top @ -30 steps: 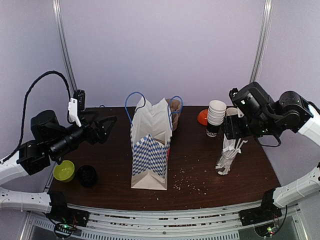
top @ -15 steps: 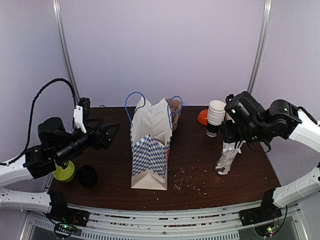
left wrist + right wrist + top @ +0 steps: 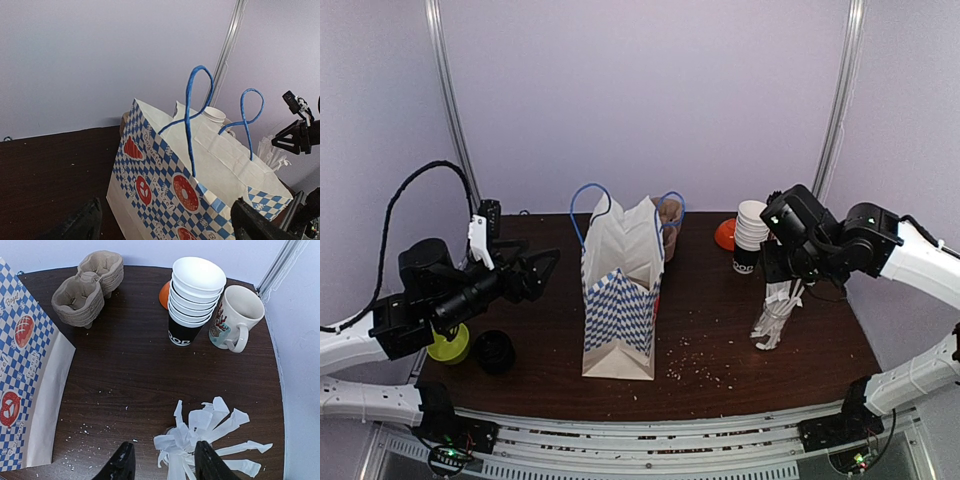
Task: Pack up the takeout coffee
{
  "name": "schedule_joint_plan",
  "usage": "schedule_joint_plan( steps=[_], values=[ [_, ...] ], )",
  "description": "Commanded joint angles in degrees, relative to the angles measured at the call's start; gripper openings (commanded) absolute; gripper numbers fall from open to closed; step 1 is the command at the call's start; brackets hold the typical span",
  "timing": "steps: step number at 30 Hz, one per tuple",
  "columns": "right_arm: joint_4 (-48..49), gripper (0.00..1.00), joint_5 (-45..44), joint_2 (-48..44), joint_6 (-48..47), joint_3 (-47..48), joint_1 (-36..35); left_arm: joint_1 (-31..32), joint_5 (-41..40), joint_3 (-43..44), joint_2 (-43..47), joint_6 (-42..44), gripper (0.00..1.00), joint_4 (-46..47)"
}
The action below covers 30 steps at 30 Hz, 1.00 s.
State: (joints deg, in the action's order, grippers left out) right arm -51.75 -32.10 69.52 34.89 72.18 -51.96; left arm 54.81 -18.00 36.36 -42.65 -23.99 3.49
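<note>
Above a dark counter (image 3: 720,330), we find the left pincer (image 3: 548,272) hanging with its jaws spread wide. It faces the blue-and-white checked paper bag (image 3: 620,300), which stands upright mid-counter with both blue handles raised. The small dark-topped takeout cup (image 3: 495,352) sits toward the counter's near left corner, just beside a green bowl (image 3: 447,343) and well apart from the bag. The brown pulp carrier trays (image 3: 87,287), nested in a stack, rest behind the bag near the back edge. On the right, we see the right pincer (image 3: 165,465) poised over the bunch of white wrapped straws (image 3: 200,425). Its jaws stand partly apart on either side of the bunch, clamped on nothing we can make out. Beyond the straws stand a stack of paper cups (image 3: 195,290), a white mug (image 3: 235,315) and an orange object (image 3: 164,295).
</note>
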Motion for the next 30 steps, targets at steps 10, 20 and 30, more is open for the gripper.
schedule_joint_plan(
  steps=[10, 20, 30],
  values=[
    [1.1, 0.28, 1.0, 1.2, -1.3, -1.8, 1.5, -0.2, 0.2, -1.0, 0.3, -1.0, 0.9, 3.5],
    [0.0, 0.13, 0.6, 1.6, -1.5, -1.0, 1.8, -0.1, 0.2, -1.4, 0.3, -1.1, 0.88, 3.7],
    [-4.7, 0.0, 0.6, 1.5, -1.7, 4.1, 1.7, -0.2, -0.1, -1.2, 0.4, -0.6, 0.88, 3.6]
  ],
)
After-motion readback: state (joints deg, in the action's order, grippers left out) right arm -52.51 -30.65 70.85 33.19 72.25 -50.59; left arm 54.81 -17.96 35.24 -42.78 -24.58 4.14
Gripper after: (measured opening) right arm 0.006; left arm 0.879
